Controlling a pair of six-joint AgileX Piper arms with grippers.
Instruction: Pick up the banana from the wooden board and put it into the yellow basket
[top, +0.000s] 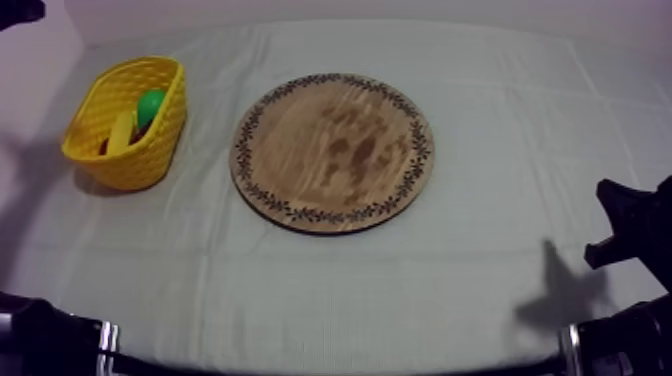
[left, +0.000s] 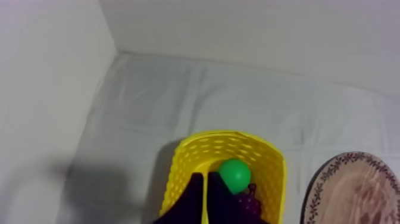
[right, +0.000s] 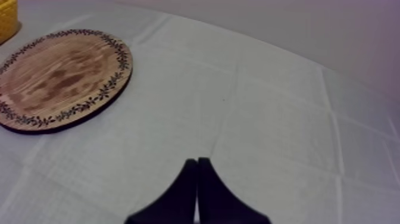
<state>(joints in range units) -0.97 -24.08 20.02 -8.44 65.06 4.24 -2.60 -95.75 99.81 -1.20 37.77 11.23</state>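
Note:
The yellow basket (top: 128, 160) stands at the table's left, and the banana (top: 121, 133) lies inside it beside a green pear (top: 151, 104). The round wooden board (top: 333, 152) sits mid-table with bare wood showing across its face. My left gripper (left: 206, 193) hangs above the basket (left: 196, 146), its fingers together as a narrow wedge holding nothing, with the pear (left: 234, 174) just past the tips. My right gripper (right: 196, 176) is shut on nothing, low over the cloth to the right of the board (right: 59, 77).
A dark purple lump (left: 247, 205) lies beside the pear in the basket. The right arm (top: 630, 225) stands at the table's right edge. The board's patterned rim (left: 348, 158) lies right of the basket. A grey wall rises behind the table.

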